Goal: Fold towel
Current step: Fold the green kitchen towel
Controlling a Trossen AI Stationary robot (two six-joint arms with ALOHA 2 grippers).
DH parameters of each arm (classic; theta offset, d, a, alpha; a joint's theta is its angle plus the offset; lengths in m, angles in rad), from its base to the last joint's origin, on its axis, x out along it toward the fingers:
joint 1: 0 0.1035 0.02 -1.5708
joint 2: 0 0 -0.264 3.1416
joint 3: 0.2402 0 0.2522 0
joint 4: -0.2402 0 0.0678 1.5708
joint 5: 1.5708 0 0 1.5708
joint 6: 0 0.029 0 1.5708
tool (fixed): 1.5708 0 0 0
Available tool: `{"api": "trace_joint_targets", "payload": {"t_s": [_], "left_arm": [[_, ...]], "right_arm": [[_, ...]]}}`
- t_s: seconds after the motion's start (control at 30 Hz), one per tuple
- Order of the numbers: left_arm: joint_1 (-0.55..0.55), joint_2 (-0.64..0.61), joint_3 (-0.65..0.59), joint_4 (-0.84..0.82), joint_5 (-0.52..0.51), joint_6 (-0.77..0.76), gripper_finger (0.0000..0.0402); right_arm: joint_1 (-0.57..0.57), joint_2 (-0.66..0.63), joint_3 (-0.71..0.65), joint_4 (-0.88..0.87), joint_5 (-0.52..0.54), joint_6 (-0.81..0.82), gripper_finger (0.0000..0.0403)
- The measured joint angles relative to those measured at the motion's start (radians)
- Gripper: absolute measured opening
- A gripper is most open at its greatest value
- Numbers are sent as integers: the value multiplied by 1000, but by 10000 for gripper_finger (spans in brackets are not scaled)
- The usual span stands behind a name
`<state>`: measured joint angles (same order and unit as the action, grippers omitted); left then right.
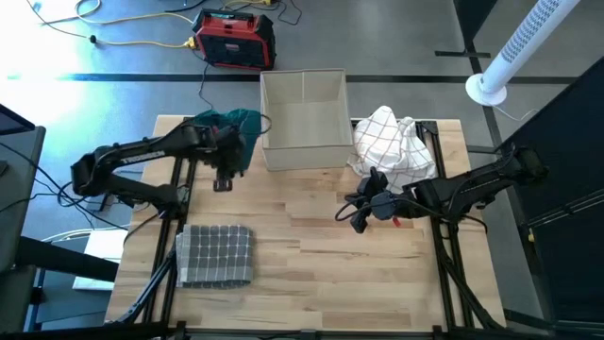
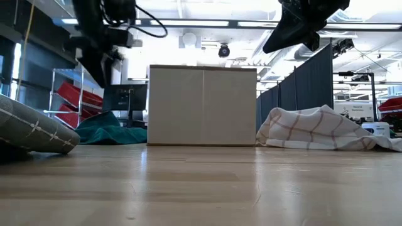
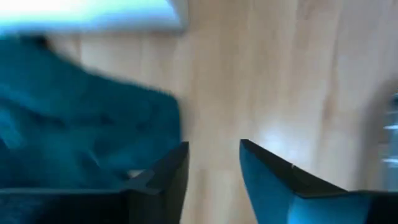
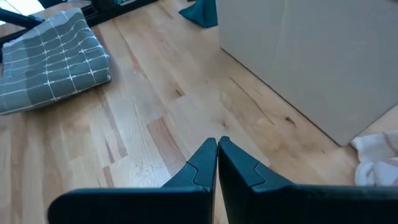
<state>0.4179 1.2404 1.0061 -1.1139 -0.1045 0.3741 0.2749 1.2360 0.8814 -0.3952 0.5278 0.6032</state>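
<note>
Where bare wood spreads mid-table, right gripper closed, empty

Three cloth towels are seen on the wooden table: a grey grid-patterned towel, folded flat at the front left; a teal towel, crumpled at the back left; a white checked towel, heaped at the back right.

Box sits at the table's back edge, crumpled towels either side, folded towel front-left.
</note>
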Motion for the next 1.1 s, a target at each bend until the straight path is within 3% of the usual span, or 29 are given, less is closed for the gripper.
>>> {"api": "trace_joint_targets", "payload": {"t_s": [0.17,0.27,0.53,0.73,0.83,1.1], "left_arm": [[78,97,0,72,-10,306,195],[130,178,0,54,-8,400,215],[245,359,-4,131,-175,422,223],[290,430,-14,205,-174,421,214],[296,457,-13,253,-168,360,194],[296,457,10,139,-137,196,47]], "right_arm": [[0,0,0,7,-4,1,0],[0,0,0,13,-28,1,0],[0,0,0,26,-36,30,0],[0,0,0,31,-77,54,0],[1,0,0,35,-84,71,0],[0,0,0,48,-90,70,0]]}}
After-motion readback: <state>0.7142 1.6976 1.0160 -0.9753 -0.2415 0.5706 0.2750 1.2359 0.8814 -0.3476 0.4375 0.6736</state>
